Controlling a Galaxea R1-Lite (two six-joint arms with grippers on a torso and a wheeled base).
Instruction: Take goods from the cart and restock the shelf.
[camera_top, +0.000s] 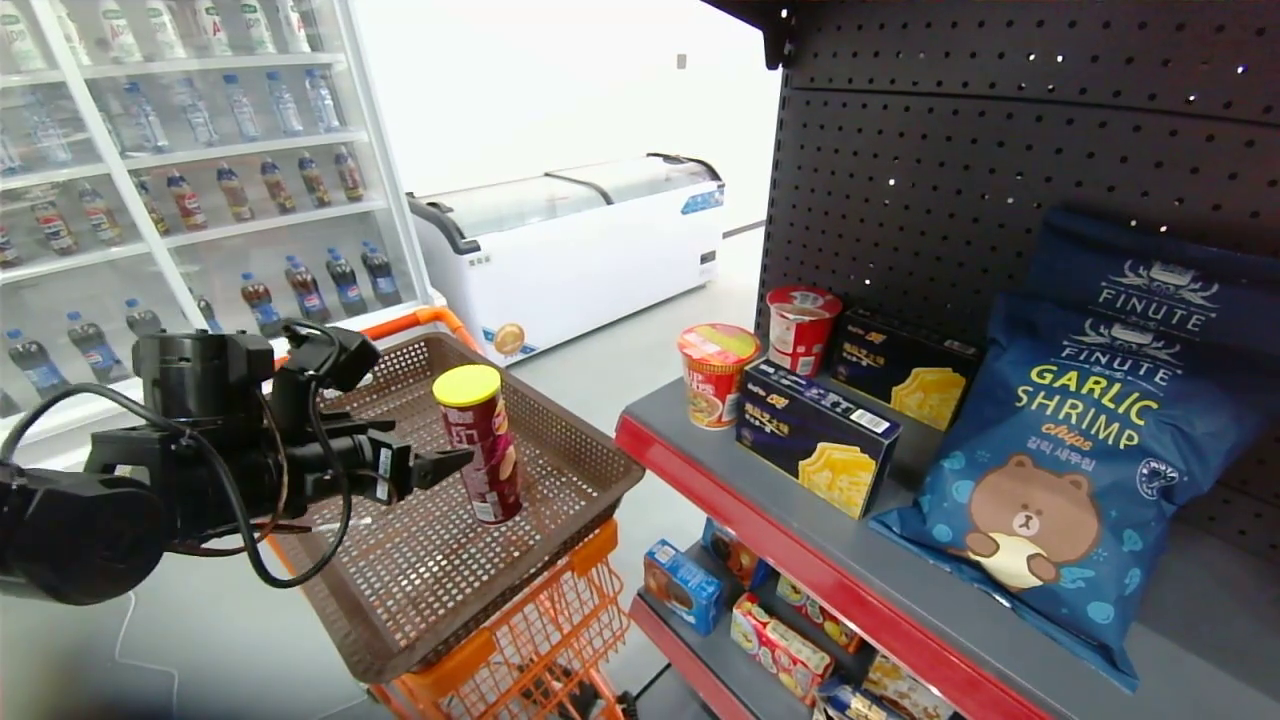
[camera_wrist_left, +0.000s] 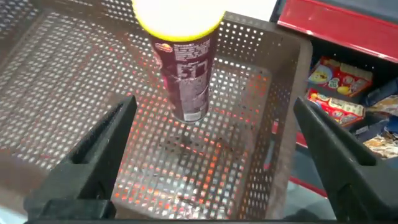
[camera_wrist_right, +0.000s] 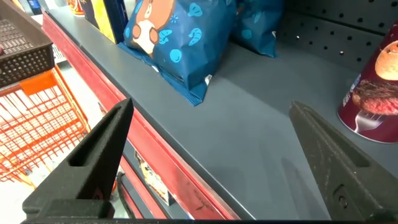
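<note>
One chip can (camera_top: 480, 445), maroon w/ yellow lid, label print too blurred to read, stands upright in brown basket (camera_top: 575, 430) atop orange cart (camera_top: 540, 640). L gripper (camera_wrist_left: 211, 115) sits level w/ it, jaws wide apart, can just ahead of the gap, nothing held. R gripper (camera_wrist_right: 211, 118) hangs over grey shelf (camera_wrist_right: 249, 162), jaws wide apart, empty. Blue bear-print bags (camera_wrist_right: 168, 43) and a 2nd maroon can (camera_wrist_right: 373, 87) stand nearby.

Can (camera_top: 480, 445): glossy printed wrap, smooth yellow plastic lid (camera_top: 467, 385), far as I see. Basket (camera_top: 590, 450): matt brown perforated plastic. Cart (camera_top: 540, 640): orange coated wire. Shelf (camera_top: 700, 440): matt grey painted metal, I'd say; red front edge (camera_top: 760, 528) glossier. Back panel (camera_top: 950, 150): black perforated metal. Bags (camera_top: 1060, 470): shiny blue film. Boxes (camera_top: 815, 435): smooth card.
</note>
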